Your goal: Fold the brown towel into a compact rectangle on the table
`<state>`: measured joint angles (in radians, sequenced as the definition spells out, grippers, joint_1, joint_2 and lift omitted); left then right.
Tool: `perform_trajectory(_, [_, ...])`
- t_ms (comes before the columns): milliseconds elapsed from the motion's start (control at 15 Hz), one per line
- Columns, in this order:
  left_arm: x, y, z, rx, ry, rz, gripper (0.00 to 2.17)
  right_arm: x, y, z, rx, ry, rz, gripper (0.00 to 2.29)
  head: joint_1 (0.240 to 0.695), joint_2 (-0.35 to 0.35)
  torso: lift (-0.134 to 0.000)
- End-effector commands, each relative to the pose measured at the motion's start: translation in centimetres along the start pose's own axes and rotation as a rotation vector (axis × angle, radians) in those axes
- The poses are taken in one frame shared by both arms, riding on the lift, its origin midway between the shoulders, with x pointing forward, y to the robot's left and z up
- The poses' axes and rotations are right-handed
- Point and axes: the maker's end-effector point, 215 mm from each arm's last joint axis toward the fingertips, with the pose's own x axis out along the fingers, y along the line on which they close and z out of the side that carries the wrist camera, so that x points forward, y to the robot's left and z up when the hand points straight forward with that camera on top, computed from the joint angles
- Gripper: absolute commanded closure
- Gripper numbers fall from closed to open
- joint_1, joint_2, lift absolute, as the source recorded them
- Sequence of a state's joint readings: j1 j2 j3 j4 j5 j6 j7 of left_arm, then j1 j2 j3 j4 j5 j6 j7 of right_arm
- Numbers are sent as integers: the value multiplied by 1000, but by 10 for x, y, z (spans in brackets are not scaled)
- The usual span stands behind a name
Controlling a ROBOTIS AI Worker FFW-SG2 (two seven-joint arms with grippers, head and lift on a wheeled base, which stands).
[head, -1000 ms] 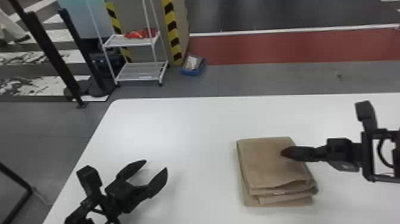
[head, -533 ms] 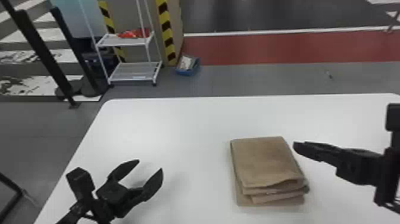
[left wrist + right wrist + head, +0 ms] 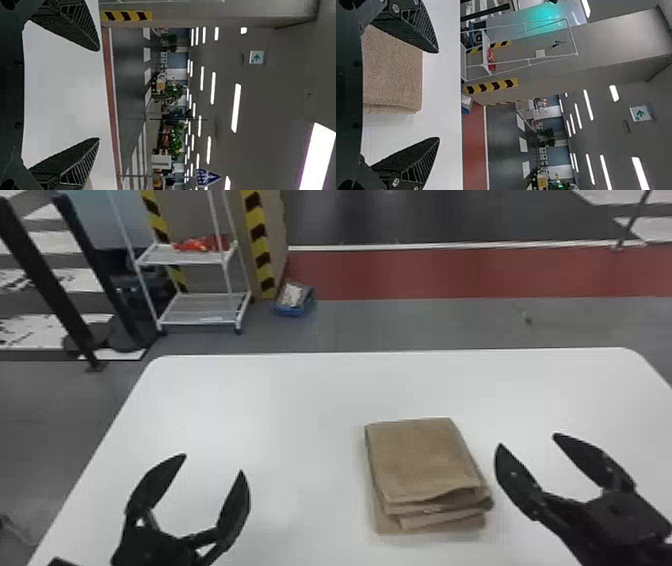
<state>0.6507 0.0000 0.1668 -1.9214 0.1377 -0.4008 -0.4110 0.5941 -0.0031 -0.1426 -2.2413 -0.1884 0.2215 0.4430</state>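
Drawing off to the right had freed the right gripper (image 3: 527, 439) from the brown towel (image 3: 422, 460): a second earlier its dark fingers lay over the right part of the folded stack, then they stood just past the right edge, and at this moment they were spread wide, near the towel's right side with nothing between them. The wrist had turned too, so that both fingers pointed toward the far side of the white table (image 3: 300, 400).

The left gripper (image 3: 213, 462) had shifted a little left and swung to point farther forward; its fingers were also well parted and empty, over the table's left part and well apart from the towel.

The towel itself kept its place and shape through the release, right of the table's middle, as a small, thick, roughly rectangular pile. That suggested the last fold had held and the task was all but finished. The far edge looked fairly straight. On the near side the layers opened in uneven steps, and the lowest layer (image 3: 387, 526) stuck out beyond those above it.

If anything remained, it was probably a light press or a squaring of that near edge; a careless brush there could well have loosened the upper folds.
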Motion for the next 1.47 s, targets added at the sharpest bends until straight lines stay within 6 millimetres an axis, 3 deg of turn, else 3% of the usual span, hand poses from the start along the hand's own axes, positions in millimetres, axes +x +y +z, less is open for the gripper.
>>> perform_trajectory(0, [-15, -14, 12, -13, 2, -13, 73, -4, 18, -13, -20, 11, 1, 97, 695, 63, -124])
perform_trajectory(133, [-25, -16, 15, -20, 36, -19, 73, -5, 20, -26, -48, 36, -27, 97, 695, 68, -124])
perform_trajectory(267, [-31, -9, 2, -29, 111, -7, 73, -10, 21, -22, -66, 6, -41, 97, 695, 74, -124])
perform_trajectory(467, [-36, 1, 5, -8, 120, 7, 73, -13, 29, -22, -63, -4, -48, 97, 695, 91, -124])
perform_trajectory(1400, [-29, 22, 4, 11, 146, 55, 73, -4, 30, -30, -81, 29, -63, 97, 695, 154, -124])
